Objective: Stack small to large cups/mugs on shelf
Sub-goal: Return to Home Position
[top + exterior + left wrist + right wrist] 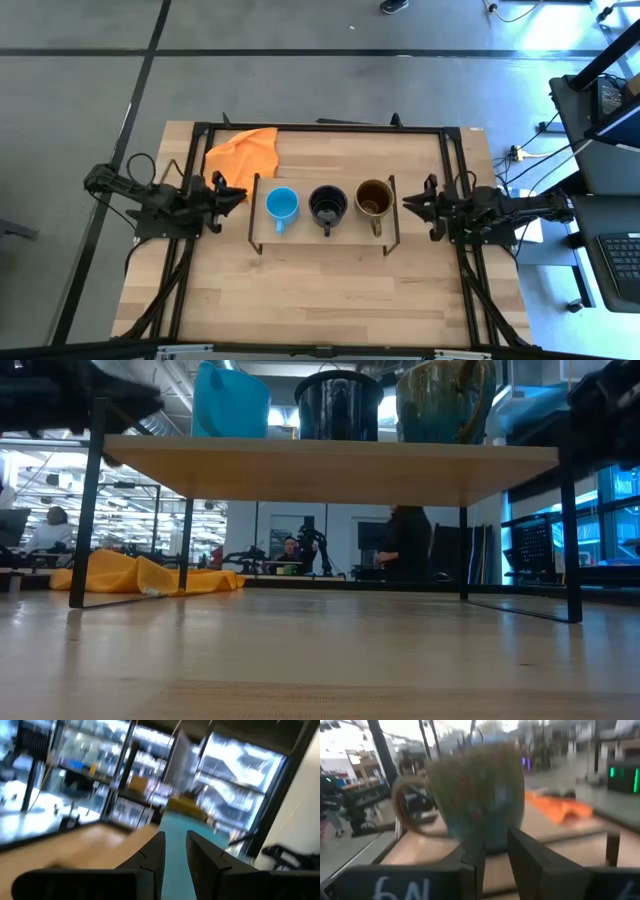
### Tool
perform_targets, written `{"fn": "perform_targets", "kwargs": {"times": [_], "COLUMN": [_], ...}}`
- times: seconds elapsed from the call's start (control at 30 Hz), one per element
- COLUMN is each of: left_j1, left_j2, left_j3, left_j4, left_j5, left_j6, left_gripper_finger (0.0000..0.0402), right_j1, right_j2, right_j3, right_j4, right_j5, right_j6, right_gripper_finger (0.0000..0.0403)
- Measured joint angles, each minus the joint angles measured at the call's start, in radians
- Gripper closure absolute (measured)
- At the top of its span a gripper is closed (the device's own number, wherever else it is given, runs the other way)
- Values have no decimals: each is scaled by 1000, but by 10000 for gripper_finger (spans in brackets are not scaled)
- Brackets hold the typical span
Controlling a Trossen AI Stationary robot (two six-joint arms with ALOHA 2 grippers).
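Note:
Three mugs stand upright in a row on the low wooden shelf: the light-blue mug on the left, the black mug in the middle, the olive-brown mug on the right. The low view also shows the light-blue, black and olive-brown mugs on the board. Their handles point to the table's near edge. My left gripper is just left of the shelf, slightly open and empty. My right gripper is just right of it, slightly open and empty, facing the olive-brown mug.
A crumpled orange cloth lies on the table behind the shelf's left end; it also shows in the low view. The shelf's thin black wire legs stand beside each gripper. Bare tabletop lies toward the near edge. People show in the room behind.

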Motion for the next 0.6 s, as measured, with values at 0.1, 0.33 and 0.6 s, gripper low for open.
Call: {"fn": "perform_targets", "kwargs": {"times": [0.1, 0.33, 0.6], "left_j1": [0, 0, 0], "left_j2": [0, 0, 0], "left_j3": [0, 0, 0], "left_j4": [-121, -294, -295], "left_j5": [-38, -147, -145], "left_j6": [-94, -194, -124], "left_gripper_finger": [329, 329, 329], "right_j1": [0, 0, 0], "right_j2": [3, 39, 88], "right_j3": [0, 0, 0], "right_j4": [-66, -61, -62], "right_j5": [3, 8, 7], "right_j6": [33, -141, -141], "right_gripper_finger": [322, 322, 322]}}
